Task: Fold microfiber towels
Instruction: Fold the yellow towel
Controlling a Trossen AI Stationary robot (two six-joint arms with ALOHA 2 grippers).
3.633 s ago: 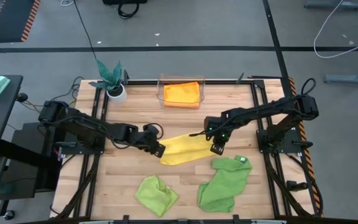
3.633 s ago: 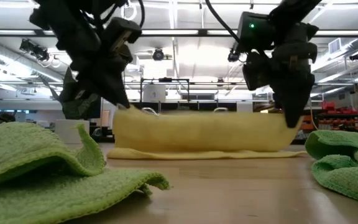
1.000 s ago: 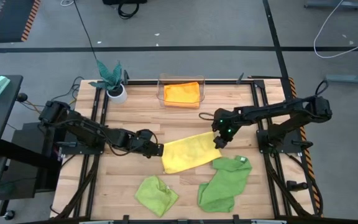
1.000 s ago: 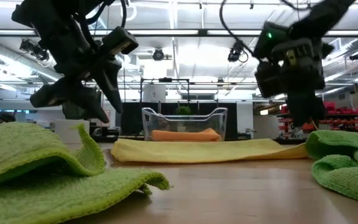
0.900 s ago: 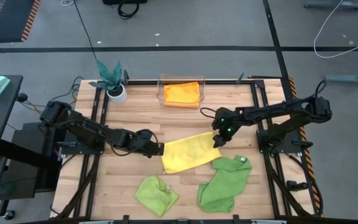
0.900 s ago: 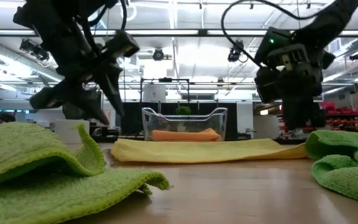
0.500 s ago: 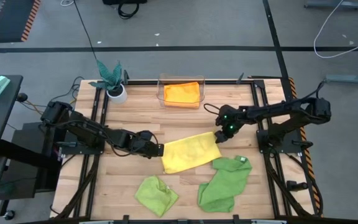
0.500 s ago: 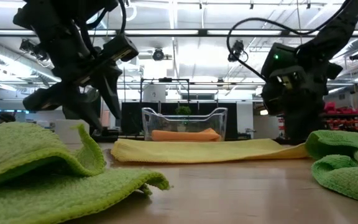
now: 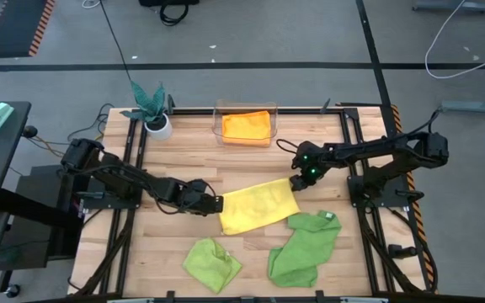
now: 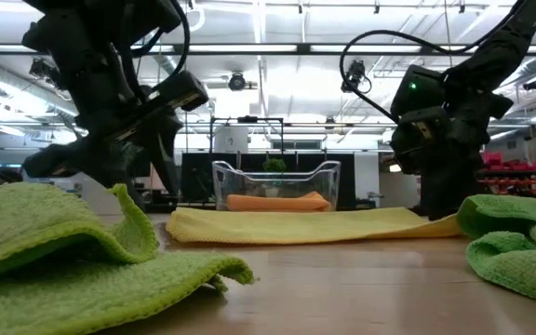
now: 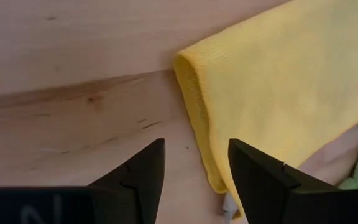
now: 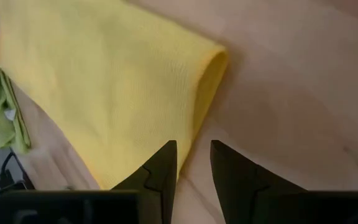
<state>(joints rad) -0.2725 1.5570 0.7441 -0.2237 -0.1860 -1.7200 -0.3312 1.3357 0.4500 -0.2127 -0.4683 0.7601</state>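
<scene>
Yellow towel (image 9: pixel 258 207) is laid flat, folded, mid-table. Left gripper (image 9: pixel 214 204) is parked just off its left edge, fingers (image 11: pixel 143 174) spread, nothing held. Right gripper (image 9: pixel 295 181) is set by the yellow towel's far right corner, jaws apart, nothing gripped. Lime towel (image 9: pixel 211 261) is crumpled on the near side of the yellow towel; green towel (image 9: pixel 304 246) is bunched near its right end, just touching. Orange towel (image 9: pixel 246 125) is seen in a clear bin (image 9: pixel 219 124) beyond the yellow towel. Plant (image 9: pixel 151 105) is placed left of the bin.
</scene>
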